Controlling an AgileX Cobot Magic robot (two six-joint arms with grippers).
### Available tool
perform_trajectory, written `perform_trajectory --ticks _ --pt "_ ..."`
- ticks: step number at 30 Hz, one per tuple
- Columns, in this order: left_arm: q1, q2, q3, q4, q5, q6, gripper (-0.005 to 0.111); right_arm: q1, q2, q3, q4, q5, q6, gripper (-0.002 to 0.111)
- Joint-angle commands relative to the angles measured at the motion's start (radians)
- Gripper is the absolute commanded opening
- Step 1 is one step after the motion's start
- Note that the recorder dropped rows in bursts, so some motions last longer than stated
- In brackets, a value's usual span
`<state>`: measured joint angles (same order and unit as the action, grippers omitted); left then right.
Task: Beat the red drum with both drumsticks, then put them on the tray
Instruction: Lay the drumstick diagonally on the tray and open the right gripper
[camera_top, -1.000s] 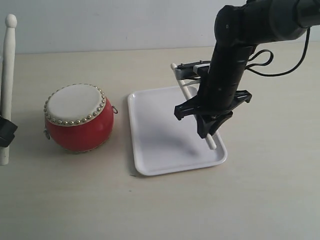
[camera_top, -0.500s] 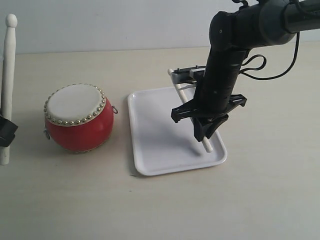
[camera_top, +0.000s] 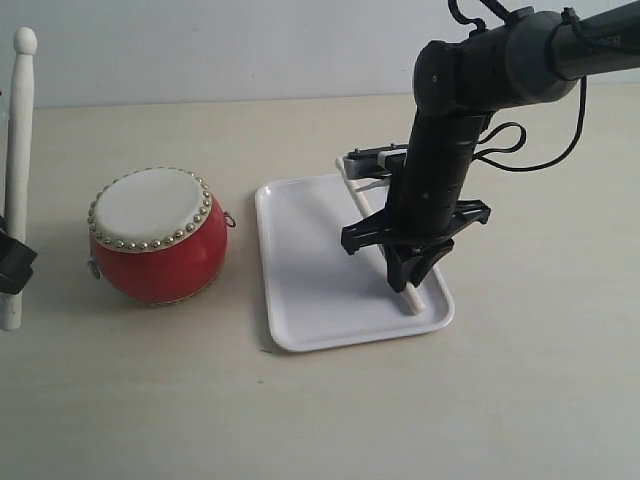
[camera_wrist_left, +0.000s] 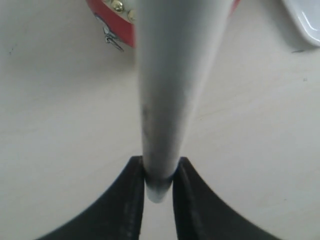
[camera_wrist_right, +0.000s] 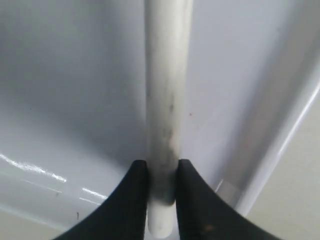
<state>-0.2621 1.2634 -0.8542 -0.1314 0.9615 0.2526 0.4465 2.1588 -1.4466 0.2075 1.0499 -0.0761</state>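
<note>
- Exterior: the right hand (camera_top: 408, 275) is clamping the right drumstick (camera_top: 358, 195), slanted low over the tray (camera_top: 300, 260); the left hand (camera_top: 12, 262) is gripping the left drumstick (camera_top: 18, 150) upright, near the red drum (camera_top: 155, 235).
- Left wrist: fingers (camera_wrist_left: 130, 200) are pinching the left drumstick's butt end.
- Right wrist: the right drumstick is hanging close to the tray's rim; I'd be settling it flat before releasing.
</note>
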Motion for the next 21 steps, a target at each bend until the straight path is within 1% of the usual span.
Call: perform_trajectory --ticks 1,8,15,17,19,20,21 --pt "-0.008 -0.007 0.002 -0.011 -0.007 0.002 0.000 -0.004 0.000 -0.006 -0.007 -0.009 -0.002 0.020" --pt "-0.008 -0.007 0.002 -0.013 -0.007 0.003 0.000 -0.004 0.000 -0.006 -0.007 -0.009 -0.002 0.031" --pt "-0.008 -0.007 0.002 -0.021 -0.026 0.003 0.000 -0.004 -0.035 -0.006 -0.009 -0.006 -0.002 0.032" --pt "-0.008 -0.007 0.002 -0.043 -0.035 0.004 0.000 -0.004 -0.077 -0.006 -0.009 0.010 -0.009 0.032" --pt "-0.008 -0.007 0.021 -0.090 -0.078 0.006 0.000 -0.004 -0.135 -0.003 -0.020 0.020 -0.016 0.032" --pt "-0.008 -0.007 0.030 -0.122 -0.110 0.017 0.000 -0.004 -0.164 0.008 -0.025 0.020 -0.022 0.032" --pt "-0.008 -0.005 0.054 -0.192 -0.142 0.052 0.000 -0.004 -0.205 0.023 -0.027 0.013 -0.029 0.032"
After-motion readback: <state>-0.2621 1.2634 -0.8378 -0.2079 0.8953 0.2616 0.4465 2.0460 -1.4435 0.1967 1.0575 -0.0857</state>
